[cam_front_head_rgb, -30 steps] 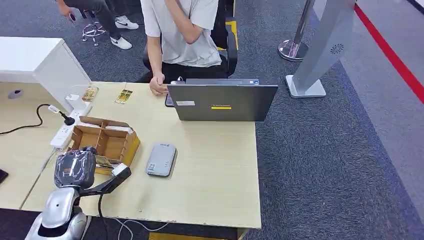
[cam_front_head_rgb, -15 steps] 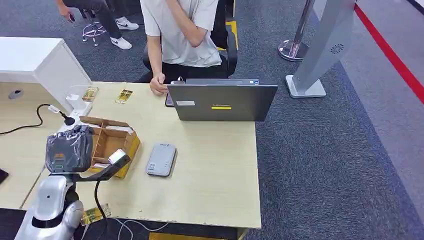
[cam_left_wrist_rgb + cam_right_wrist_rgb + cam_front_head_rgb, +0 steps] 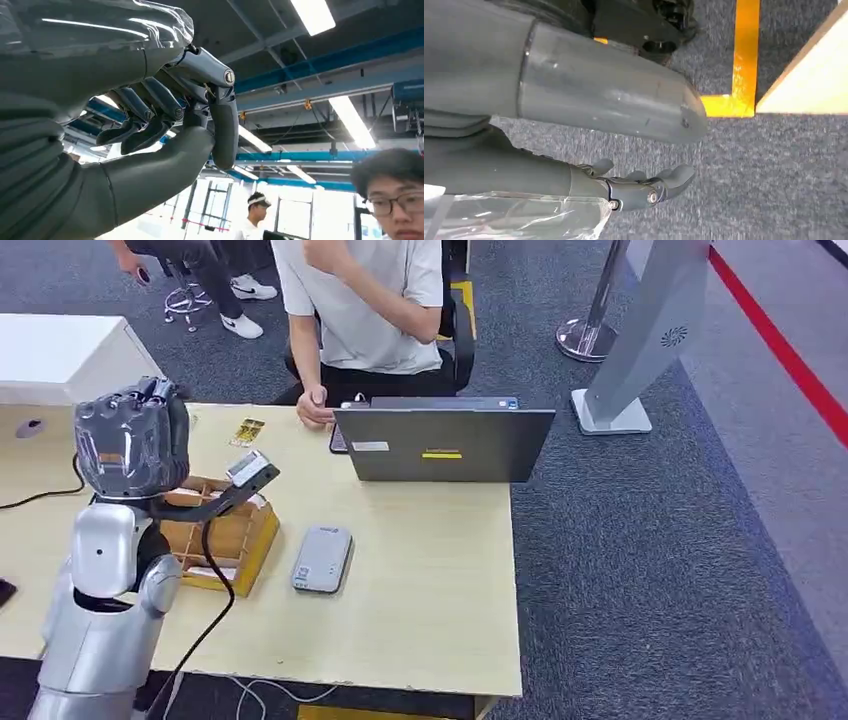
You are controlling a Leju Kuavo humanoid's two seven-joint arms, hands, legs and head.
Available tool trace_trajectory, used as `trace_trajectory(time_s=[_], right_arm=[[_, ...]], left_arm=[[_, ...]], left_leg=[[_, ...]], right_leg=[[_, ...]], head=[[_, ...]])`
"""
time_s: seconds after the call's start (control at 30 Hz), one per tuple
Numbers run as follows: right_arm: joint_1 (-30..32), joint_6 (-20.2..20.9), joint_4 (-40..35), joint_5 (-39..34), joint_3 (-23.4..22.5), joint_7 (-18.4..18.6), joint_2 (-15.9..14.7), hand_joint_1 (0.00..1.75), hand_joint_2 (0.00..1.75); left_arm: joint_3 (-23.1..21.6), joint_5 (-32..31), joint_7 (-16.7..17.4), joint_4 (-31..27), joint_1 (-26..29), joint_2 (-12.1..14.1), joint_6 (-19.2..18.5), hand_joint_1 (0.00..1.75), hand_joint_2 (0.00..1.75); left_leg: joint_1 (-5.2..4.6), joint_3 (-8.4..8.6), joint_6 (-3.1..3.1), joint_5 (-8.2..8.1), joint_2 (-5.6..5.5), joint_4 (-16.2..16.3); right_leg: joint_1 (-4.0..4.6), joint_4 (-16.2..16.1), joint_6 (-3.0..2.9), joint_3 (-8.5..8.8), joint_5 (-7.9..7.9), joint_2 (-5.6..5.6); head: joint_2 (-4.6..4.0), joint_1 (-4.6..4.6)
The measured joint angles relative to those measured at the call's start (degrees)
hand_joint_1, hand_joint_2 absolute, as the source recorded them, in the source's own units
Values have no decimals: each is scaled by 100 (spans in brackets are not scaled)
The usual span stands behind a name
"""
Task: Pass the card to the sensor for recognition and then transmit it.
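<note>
Left hand (image 3: 133,437) raised over the cardboard box (image 3: 222,540), fingers curled in on nothing, grey sensor (image 3: 322,559) beside it on the bench (image 3: 430,580), laptop (image 3: 444,444) and seated person (image 3: 365,310) beyond, right hand (image 3: 639,187) hanging released above carpet (image 3: 744,175).

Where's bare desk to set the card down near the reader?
Bare wood lies between the grey reader, the laptop and the desk front and right edges. It is crowded left of the reader: the cardboard box and the raised left hand.

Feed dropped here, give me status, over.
Left hand raised, fingers curled, no card seen. Right hand hangs empty. Sensor uncovered beside box.
</note>
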Motion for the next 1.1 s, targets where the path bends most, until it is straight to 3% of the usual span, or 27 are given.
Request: trace_trajectory(time_s=[0.07,0.1,0.3,0.43,0.63,0.8,0.9,1.1], right_arm=[[-25,-35,13,4,0,0,57,0,0],[-29,-37,15,2,0,0,87,0,0],[3,84,44,4,0,20,116,0,0],[40,142,48,-29,-13,20,90,0,0],[189,81,55,-201,-166,-44,87,0,0],[268,42,55,-258,-350,-96,83,0,0],[269,22,55,-258,-422,-98,81,0,0],[269,-24,52,-258,-483,-96,81,0,0]], left_arm=[[-40,-24,44,145,-266,2,-13,175,175],[-50,-17,76,232,-370,0,-15,0,175],[-66,243,79,573,-483,31,13,0,175],[-64,452,52,619,-236,63,76,0,175],[-59,625,-232,41,1180,111,326,0,175],[-18,636,-619,-785,2644,81,781,0,175],[-5,621,-649,-1060,3060,63,826,0,175],[26,665,-680,-1316,3382,46,712,0,175]], left_leg=[[-1,0,-1,0,1,-1],[-1,2,-1,0,6,-1],[-1,1,-3,2,7,-1],[-4,-2,-3,1,7,-5],[-4,-4,1,-13,11,-7],[-4,-3,1,-28,14,-8],[-4,-4,1,-28,7,-8],[-3,2,0,-27,6,-9]], right_leg=[[0,1,-1,0,1,1],[0,2,-2,0,1,4],[0,4,-2,0,1,5],[-1,3,-2,2,0,6],[-2,0,5,-1,-14,13],[-3,-3,4,-3,-28,12],[-3,-3,5,0,-29,4],[-2,2,4,12,-29,2]], head=[[0,-2],[0,-2],[0,-2],[0,0],[0,2],[0,0],[0,0],[0,0]])
